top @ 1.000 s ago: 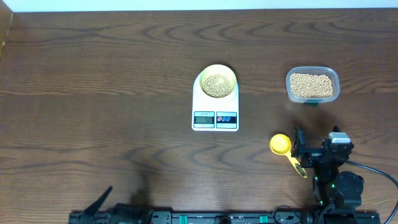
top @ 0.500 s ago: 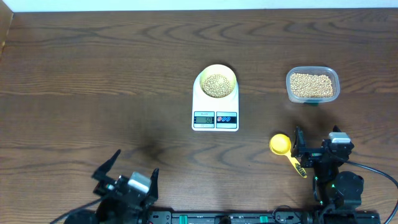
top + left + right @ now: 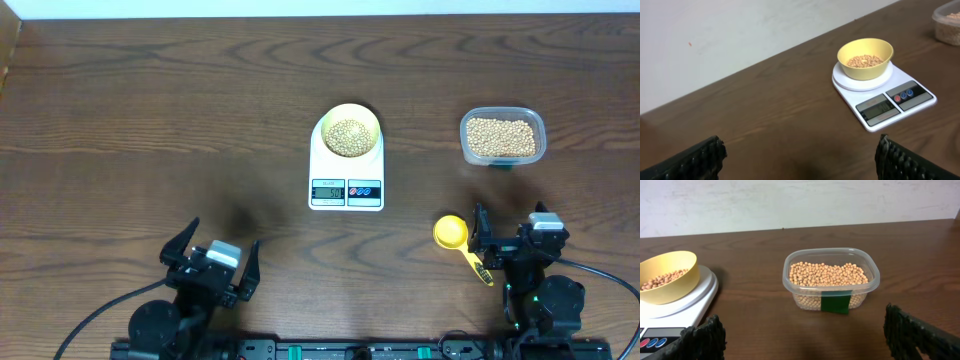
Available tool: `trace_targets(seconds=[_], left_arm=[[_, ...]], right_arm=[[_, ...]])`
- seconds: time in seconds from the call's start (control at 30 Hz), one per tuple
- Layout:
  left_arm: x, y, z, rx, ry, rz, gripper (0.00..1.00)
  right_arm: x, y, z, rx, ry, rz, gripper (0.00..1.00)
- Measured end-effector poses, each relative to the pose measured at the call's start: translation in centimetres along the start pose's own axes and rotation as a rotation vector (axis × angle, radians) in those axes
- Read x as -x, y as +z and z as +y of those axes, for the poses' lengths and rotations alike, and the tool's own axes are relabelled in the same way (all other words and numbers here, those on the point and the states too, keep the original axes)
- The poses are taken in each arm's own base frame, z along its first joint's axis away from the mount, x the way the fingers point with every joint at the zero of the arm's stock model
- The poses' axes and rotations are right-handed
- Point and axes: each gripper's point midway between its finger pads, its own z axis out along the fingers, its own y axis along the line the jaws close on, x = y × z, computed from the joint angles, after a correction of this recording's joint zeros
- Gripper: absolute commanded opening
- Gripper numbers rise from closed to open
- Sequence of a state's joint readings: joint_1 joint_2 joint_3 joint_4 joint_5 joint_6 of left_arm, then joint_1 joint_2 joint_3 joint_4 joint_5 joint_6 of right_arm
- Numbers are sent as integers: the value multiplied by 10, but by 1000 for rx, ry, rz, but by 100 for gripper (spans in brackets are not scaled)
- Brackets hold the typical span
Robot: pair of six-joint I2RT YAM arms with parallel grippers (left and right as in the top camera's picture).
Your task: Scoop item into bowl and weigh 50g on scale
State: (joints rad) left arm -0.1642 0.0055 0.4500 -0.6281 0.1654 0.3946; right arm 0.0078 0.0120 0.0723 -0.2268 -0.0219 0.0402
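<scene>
yellow spoon (image 3: 452, 232) lies just left of our right claw (image 3: 510, 226), handle slanting back toward that arm, cup toward the scale (image 3: 346, 190). right claw and left claw (image 3: 222, 240) both gape wide, empty. beans (image 3: 348, 137) fill the bowl (image 3: 352, 112) atop the scale, mid-tabletop (image 3: 150, 120).

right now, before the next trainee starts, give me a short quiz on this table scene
1. True or false: the small round pale yellow bowl stands on the white flat kitchen scale.
2. Where is the bright yellow plastic measuring spoon? A) in the bowl B) on the dark wooden table by the right end effector C) on the scale
3. Besides the bowl, what holds small round tan beans?
Key: 1 true; 2 B; 3 the clear rounded-rectangular plastic tub.
</scene>
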Motion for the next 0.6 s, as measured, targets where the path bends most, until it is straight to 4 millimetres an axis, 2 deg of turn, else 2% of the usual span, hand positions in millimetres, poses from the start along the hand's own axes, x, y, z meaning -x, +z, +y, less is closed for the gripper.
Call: trace_targets(seconds=[0.33,0.6], left_arm=[[-17,23,6,52,-102,-3,98],[-29,44,5,70,-113,-45,98]], right_arm=[[0,0,0,0,0,0,99],[0,0,0,0,0,0,99]])
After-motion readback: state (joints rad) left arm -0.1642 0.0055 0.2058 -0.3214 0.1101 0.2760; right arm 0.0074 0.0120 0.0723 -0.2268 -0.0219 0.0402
